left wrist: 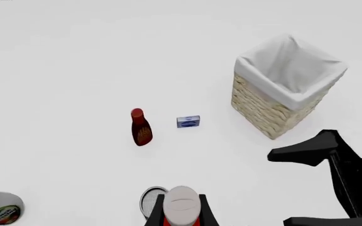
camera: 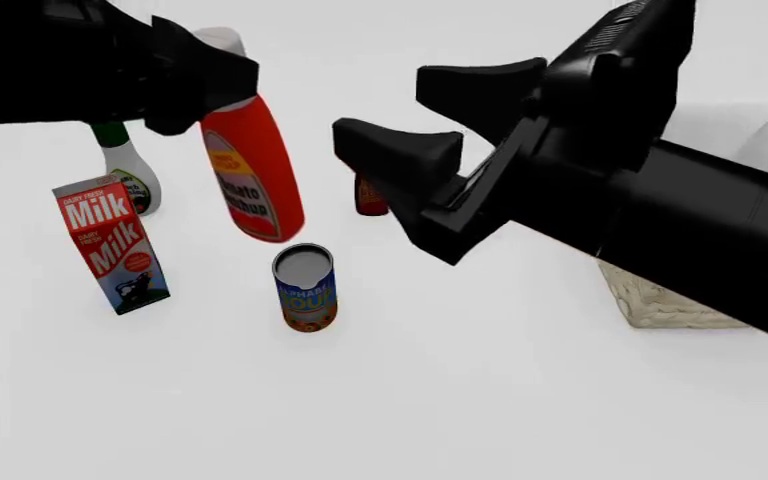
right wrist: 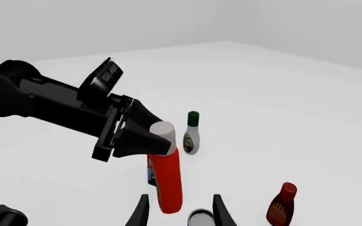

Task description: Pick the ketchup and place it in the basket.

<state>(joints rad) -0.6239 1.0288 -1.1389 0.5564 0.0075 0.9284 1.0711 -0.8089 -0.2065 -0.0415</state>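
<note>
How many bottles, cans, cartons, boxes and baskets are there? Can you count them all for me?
Bottles: 3 (ketchup, dark red-brown bottle, white bottle with green cap)
Cans: 1 (can)
Cartons: 1 (milk carton)
Small boxes: 1 (little blue box)
Baskets: 1 (basket)
Total: 7

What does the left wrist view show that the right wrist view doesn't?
Only the left wrist view shows the basket and a small blue box. Only the right wrist view shows the left arm from outside, with the left hand gripping the ketchup near its cap, lifted off the table, and the right hand open below it. Both show the ketchup's white cap, the dark red bottle, the green-capped bottle and the can.
</note>
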